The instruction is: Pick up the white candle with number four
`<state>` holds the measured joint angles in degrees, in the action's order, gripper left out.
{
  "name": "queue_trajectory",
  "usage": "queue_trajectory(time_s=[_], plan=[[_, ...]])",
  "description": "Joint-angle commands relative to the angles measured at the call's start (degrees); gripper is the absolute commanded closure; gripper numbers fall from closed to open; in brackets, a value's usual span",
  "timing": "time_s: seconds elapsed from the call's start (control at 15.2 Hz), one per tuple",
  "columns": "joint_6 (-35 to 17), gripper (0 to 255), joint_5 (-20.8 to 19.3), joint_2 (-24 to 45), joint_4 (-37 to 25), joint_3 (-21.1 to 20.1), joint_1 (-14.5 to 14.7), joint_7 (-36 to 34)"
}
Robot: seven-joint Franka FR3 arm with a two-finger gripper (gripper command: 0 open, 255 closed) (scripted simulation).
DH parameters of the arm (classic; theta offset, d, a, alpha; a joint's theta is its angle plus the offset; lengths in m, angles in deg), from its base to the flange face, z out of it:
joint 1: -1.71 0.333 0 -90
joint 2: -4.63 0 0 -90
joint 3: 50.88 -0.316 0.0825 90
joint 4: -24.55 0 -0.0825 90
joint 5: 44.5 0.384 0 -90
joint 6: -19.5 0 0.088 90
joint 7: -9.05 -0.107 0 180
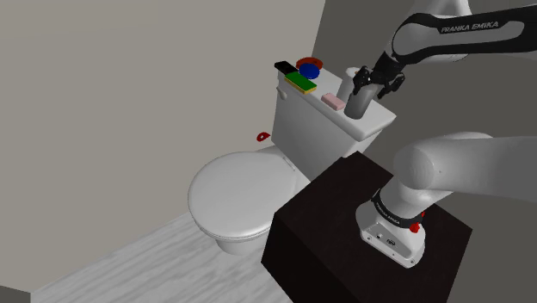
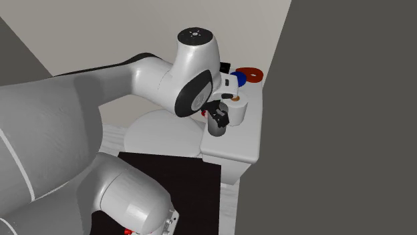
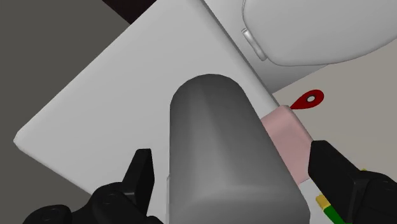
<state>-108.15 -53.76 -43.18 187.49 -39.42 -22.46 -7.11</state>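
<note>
The candle [image 3: 216, 114] looks grey here, not white, and no number four can be seen on it. It stands up straight on the toilet tank lid [image 1: 372, 129], and the claw [image 3: 230, 153] is down over its top with one black finger on each side. The claw is released: in the wrist view both fingers stand a little off the candle's sides, so it is not held yet. I think the claw sits this way so that it only has to squeeze and then go up. Just beside the candle, on one finger's side, lies a pink block [image 3: 286, 130], and that finger is very close to it, so it might bump the block when it closes. A white roll [image 2: 237, 110] stands near the candle on the wall side. Farther along the lid are a green block [image 1: 300, 82], a blue bowl [image 1: 310, 73] and a red ring [image 1: 311, 61], well apart from the claw. In the second exterior view the candle is near the lid's edge, on the side of the toilet seat [image 1: 232, 194], so a sideways push could tip it off. Above the candle there is open room, so straight up looks like the safest way. A small red tag [image 1: 262, 137] is on the wall, and the dark stand [image 1: 327, 224] is nearby.
</note>
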Motion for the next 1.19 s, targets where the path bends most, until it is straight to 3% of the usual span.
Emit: queue_trajectory(time_s=[0.0,0.13,0.2,0.79,1.12], plan=[[-2.5,0,-0.3,1.1,1.4,0.3,-0.1,0.0],[-2.5,0,-0.3,1.1,1.4,0.3,-0.1,0.0],[-2.5,255,-0.3,1.1,1.3,0.3,-0.1,-0.1],[-2.5,255,-0.3,1.1,1.4,0.3,-0.1,0.0],[2.2,255,0.3,-0.6,-1.7,-0.3,0.2,0.0]])
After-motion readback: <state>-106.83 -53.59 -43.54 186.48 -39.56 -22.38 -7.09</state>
